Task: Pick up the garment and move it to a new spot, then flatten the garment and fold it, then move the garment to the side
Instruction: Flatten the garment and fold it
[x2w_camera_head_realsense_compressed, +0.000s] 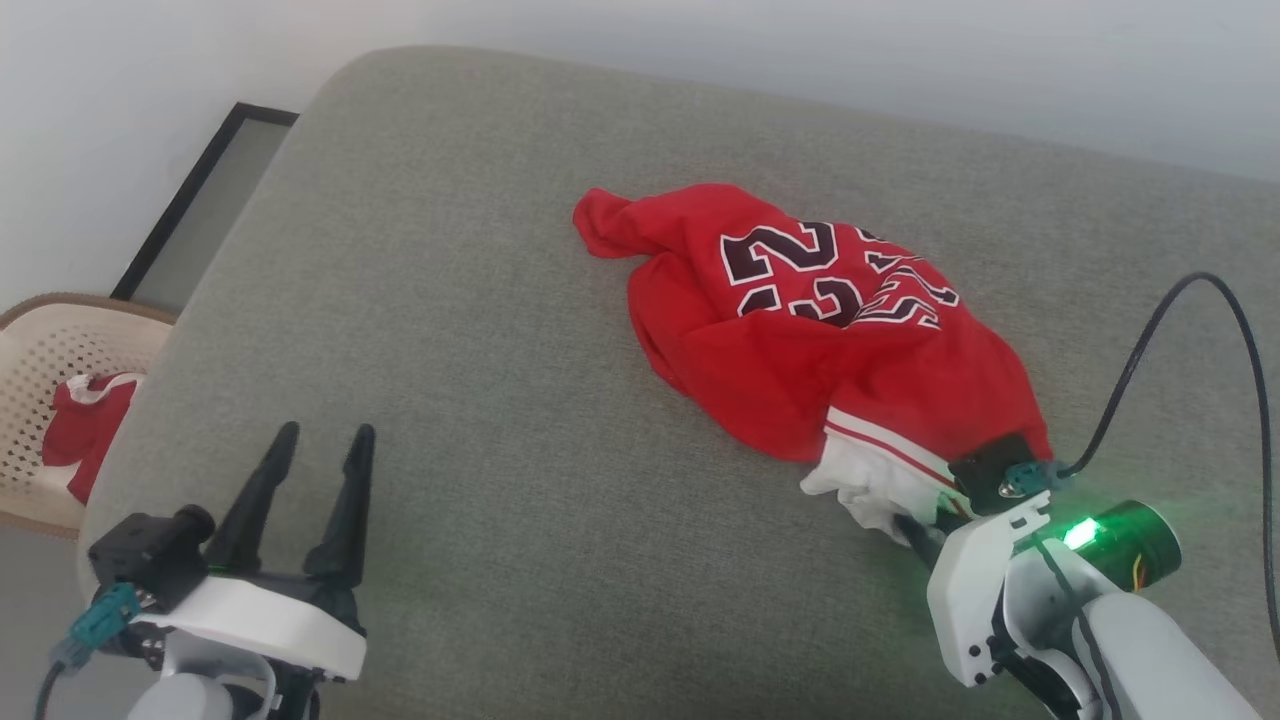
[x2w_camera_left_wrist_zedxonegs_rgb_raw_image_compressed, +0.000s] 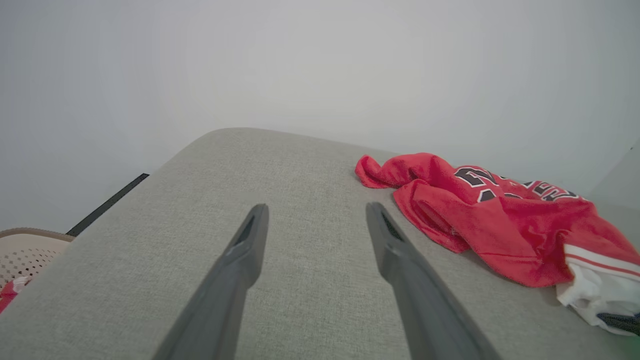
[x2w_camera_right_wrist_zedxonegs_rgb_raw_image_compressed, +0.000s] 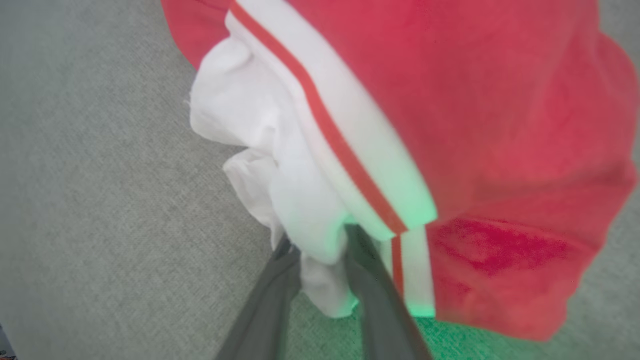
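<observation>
Head view, garment (x2w_camera_head_realsense_compressed: 800, 370) diagonal, far-left to near-right, right claw (x2w_camera_right_wrist_zedxonegs_rgb_raw_image_compressed: 322, 245) pinching its white sleeve (x2w_camera_head_realsense_compressed: 870, 485), left claw (x2w_camera_head_realsense_compressed: 326, 432) wide.

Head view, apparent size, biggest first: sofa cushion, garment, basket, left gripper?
1. sofa cushion
2. garment
3. basket and left gripper: look alike; gripper nearer the camera, basket partly hidden, so unranked.

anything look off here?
Nothing damaged or spilled. The garment is bunched in a crumpled heap on the grey cushion, lettering creased over itself, its white sleeve sticking out between the fingers of the right claw.
</observation>
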